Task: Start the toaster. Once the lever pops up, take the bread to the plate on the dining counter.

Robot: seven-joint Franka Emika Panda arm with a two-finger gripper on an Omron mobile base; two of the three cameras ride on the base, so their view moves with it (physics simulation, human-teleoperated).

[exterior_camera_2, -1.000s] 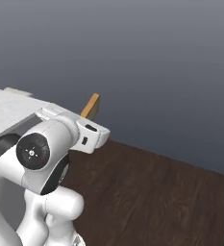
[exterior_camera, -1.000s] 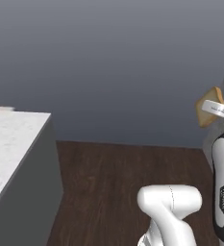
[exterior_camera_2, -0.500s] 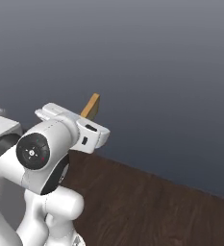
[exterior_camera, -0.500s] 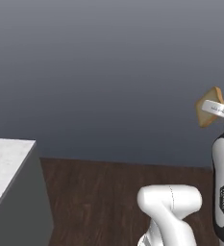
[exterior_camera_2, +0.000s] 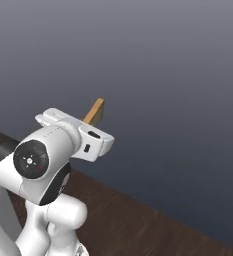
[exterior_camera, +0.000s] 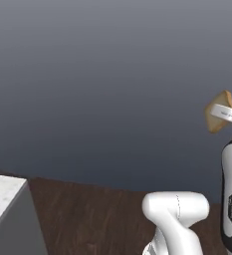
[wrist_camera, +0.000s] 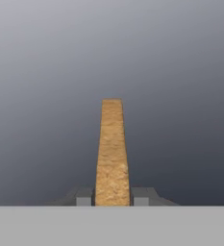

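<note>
The bread (exterior_camera: 218, 117) is a golden-tan slice held up in the air, its broad face showing, at the right of the left base view. My gripper (exterior_camera: 223, 113) is shut on its lower part. In the right base view the bread (exterior_camera_2: 95, 111) sticks up behind the white hand, where the gripper (exterior_camera_2: 90, 121) clamps it. The hand view shows the bread (wrist_camera: 112, 153) standing upright between the two dark fingertips of the gripper (wrist_camera: 112, 197), against a plain grey wall. The toaster and the plate are out of view.
A corner of a white marble-topped counter (exterior_camera: 2, 198) with a grey side sits at the lower left; I cannot tell whether it is the dining counter. Dark wooden floor (exterior_camera: 92, 214) runs ahead to a plain grey wall (exterior_camera: 112, 84).
The whole scene has slid left as the base moves: the counter corner has shrunk toward the lower left and left the right base view. Arm and bread keep the same pose.
</note>
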